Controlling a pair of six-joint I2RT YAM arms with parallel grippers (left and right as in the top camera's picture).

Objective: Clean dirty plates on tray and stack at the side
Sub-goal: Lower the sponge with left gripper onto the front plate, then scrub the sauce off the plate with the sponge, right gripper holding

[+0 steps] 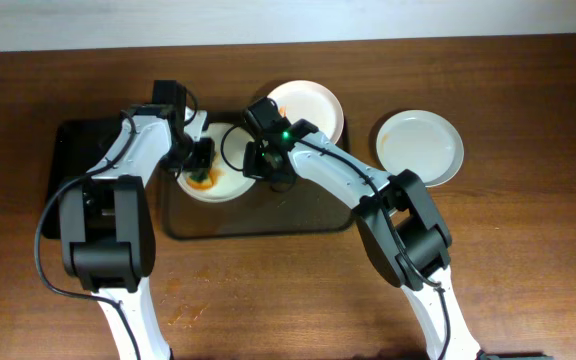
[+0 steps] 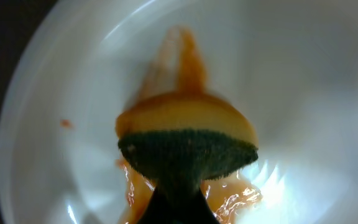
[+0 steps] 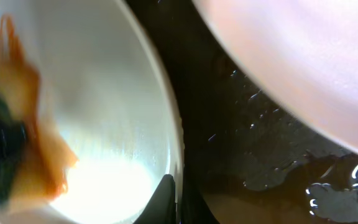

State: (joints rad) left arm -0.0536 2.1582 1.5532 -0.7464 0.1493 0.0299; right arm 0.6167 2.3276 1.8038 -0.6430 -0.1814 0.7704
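So, tray [image 1: 268, 222]: dark and wet, lying on the wooden table [image 1: 528, 260].
dirty plate [image 1: 230, 186]: white, on the left part of the tray, smeared with orange sauce [image 2: 188, 59].
sponge [image 2: 188, 146]: green scouring face toward the wrist camera, yellow body stained orange, resting in the sauce near the plate's middle.
left gripper [image 1: 200, 160]: fingers closed on the sponge, holding it against the plate.
right gripper [image 1: 268, 165]: at the dirty plate's right rim, fingers narrow and pinching that rim.
second plate [image 1: 313, 105]: on the tray's back right part, just beside the dirty plate.
clean plate [image 1: 420, 147]: on the table, right of the tray and apart from it.
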